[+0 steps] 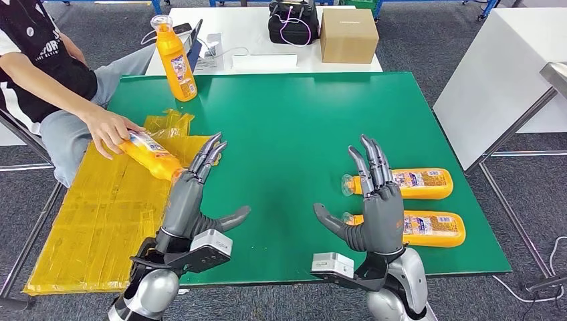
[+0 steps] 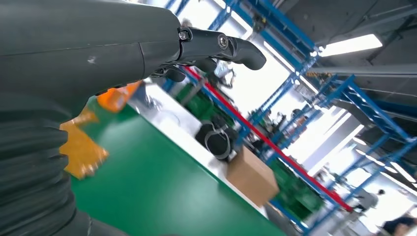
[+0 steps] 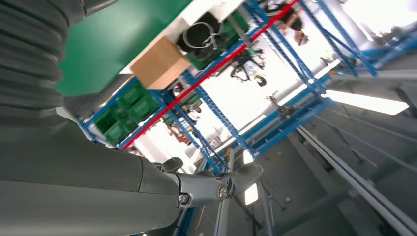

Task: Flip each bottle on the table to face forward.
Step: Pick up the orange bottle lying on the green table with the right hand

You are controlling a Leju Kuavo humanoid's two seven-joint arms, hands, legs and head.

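My left hand (image 1: 194,194) and right hand (image 1: 374,200) hover spread, empty. Two bottles (image 1: 408,184) at three o'clock lie unflipped; the person's bottle (image 1: 150,154) at ten isn't placed.

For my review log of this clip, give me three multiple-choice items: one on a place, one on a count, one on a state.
1. Where does the cardboard box sit?
A. on the white table
B. on the green table
C. on the floor

2. How many orange bottles are in the head view?
A. two
B. four
C. six

3. What is the left hand doing?
A. gripping a bottle
B. open, holding nothing
C. pressing the box

Answers: 1 A, it rests on the white top behind the green one. 2 B, one upright bottle, one under the person's hand, two lying by the right hand. 3 B, its fingers are spread and empty.
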